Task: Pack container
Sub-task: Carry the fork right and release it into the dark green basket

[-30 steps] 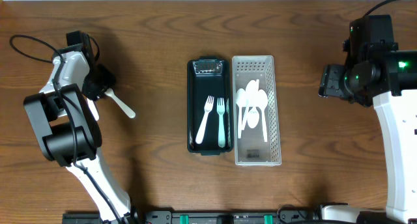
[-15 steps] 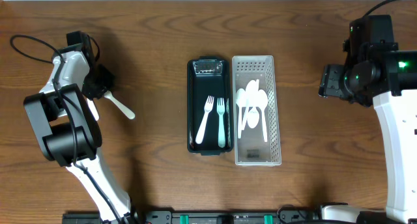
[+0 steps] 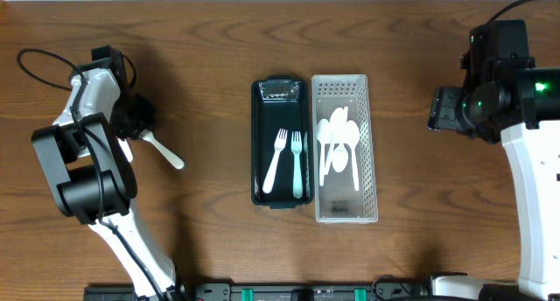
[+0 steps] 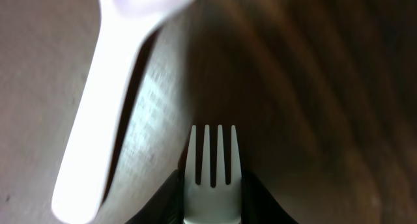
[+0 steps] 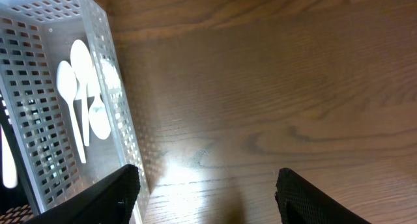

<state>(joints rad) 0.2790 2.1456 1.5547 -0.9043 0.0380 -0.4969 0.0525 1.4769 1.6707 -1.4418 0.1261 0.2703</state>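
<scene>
Left wrist, fork [image 4: 212, 182] handle cut off, spoon [image 4: 98, 120] blurred

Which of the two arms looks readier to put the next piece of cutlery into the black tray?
Left. The left gripper holds a white fork, while the right gripper hangs open and empty on the far side of the white basket.

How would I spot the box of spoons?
On the wooden table, two long containers sit side by side. The white basket is the one toward the right arm. Unlike the dark tray with two forks, it has perforated walls and holds spoons.
</scene>
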